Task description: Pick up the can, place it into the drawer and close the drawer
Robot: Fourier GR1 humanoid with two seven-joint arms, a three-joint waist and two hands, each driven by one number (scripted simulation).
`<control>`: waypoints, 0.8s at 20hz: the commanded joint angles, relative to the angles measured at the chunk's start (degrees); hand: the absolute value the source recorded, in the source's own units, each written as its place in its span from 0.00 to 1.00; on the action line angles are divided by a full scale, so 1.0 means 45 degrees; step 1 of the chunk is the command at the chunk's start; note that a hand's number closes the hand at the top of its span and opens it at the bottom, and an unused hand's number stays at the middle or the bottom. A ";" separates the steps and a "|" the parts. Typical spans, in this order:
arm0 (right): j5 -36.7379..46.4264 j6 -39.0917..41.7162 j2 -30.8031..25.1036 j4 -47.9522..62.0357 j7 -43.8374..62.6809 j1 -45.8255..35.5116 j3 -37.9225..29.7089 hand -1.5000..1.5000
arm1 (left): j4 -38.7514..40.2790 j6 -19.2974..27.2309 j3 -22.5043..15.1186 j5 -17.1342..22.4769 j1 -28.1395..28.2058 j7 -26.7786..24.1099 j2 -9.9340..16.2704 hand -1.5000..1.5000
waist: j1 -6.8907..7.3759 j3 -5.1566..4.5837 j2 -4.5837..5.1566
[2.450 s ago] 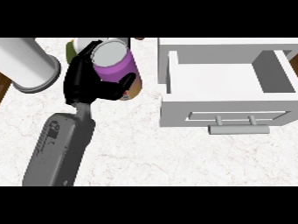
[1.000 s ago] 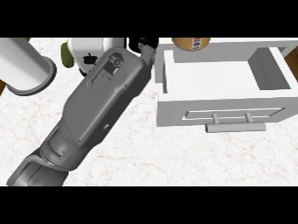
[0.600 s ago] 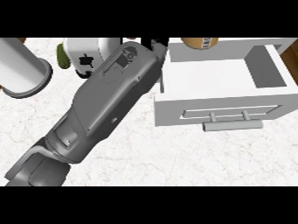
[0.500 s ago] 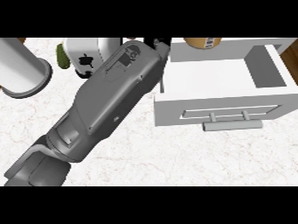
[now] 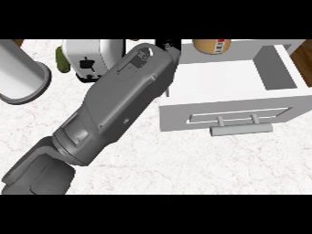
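Can (image 5: 212,45): moved from beside the cylinder to the frame's top, apparently above the open drawer (image 5: 280,98). Left hand (image 5: 167,45): mostly hidden, finger state indeterminate. Placing the can inside and closing the drawer remained.

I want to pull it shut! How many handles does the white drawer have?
1: a grey bar handle on the white open drawer's front panel, facing the view's lower edge. None seem hidden.

We see a white worktop (image 5: 185,160) veined in faint pink-grey marble, a white drawer (image 5: 233,98) with a grey handle (image 5: 240,130), a tan can (image 5: 212,45) with a pale label, a grey forearm (image 5: 111,114), and a white cylinder (image 5: 9,68).
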 commanded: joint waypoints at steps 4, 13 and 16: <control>0.0114 -0.0184 0.0032 -0.0518 0.0534 0.0126 0.0190 0.00 | 0.0836 0.0297 -0.1319 0.0676 -0.0529 0.0008 -0.0001 1.00 | -0.0045 -0.0002 -0.0005; 0.0207 -0.0291 -0.0095 -0.0659 0.0725 -0.0459 0.0542 0.00 | 0.0910 0.2091 -0.2445 0.1963 -0.0657 -0.0151 0.0000 0.00 | -0.0511 0.0009 0.0112; 0.0133 -0.0659 -0.0520 -0.0366 0.0931 -0.0902 0.0253 0.00 | 0.1027 0.1405 -0.2415 0.2172 -0.0048 -0.1057 -0.0001 0.00 | -0.0219 -0.0004 0.0106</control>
